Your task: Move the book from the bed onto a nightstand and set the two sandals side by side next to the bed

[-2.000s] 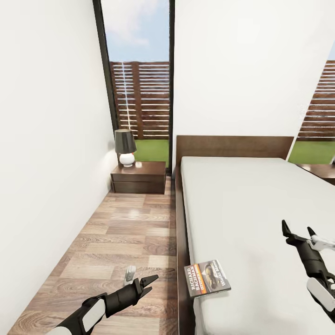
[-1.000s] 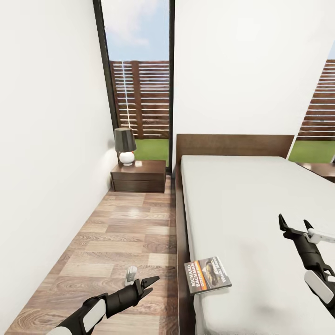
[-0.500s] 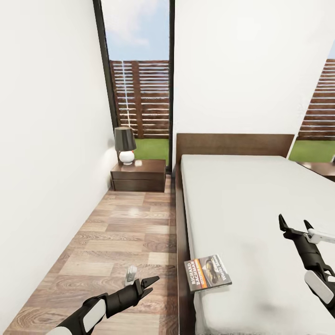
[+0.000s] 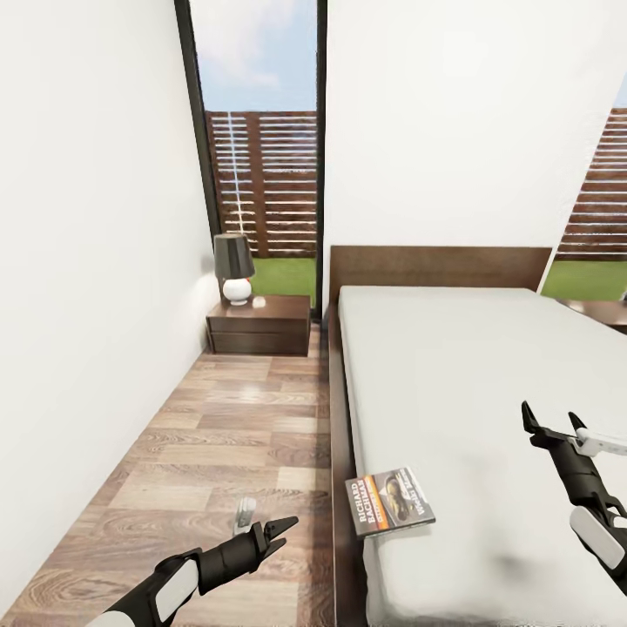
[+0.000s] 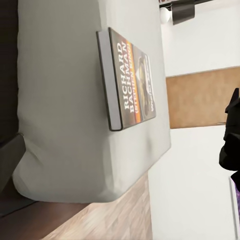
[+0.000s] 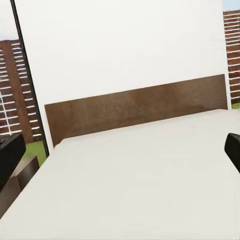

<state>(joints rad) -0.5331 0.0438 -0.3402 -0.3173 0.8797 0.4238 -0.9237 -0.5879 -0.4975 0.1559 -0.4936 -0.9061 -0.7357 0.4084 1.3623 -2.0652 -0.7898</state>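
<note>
The book [image 4: 389,507] lies at the bed's [image 4: 488,383] near left edge. Left hand [image 4: 266,533] over the floor and right hand [image 4: 550,424] over the mattress both gape empty, flanking it for pickup.

— Left side?
— Plain white wall [image 4: 87,261], meeting a grey-brown wood-plank floor [image 4: 226,427] with glossy patches of daylight.
— Far end?
— Tall dark-framed window [image 4: 261,87]: blue sky above, slatted wooden fence [image 4: 266,187] and a strip of grass [image 4: 292,279] outside.
— Furniture?
— Dark brown nightstand [image 4: 259,331] below the window, two drawers, topped by a lamp [image 4: 233,266] with black shade and round white base. Just beside it, low bed [image 4: 453,366]: off-white mattress, dark wooden headboard [image 4: 440,266] against more white wall.
— Right edge?
— Second window [image 4: 603,218], same fence and grass; corner of another dark wooden top [image 4: 610,313] below.
</note>
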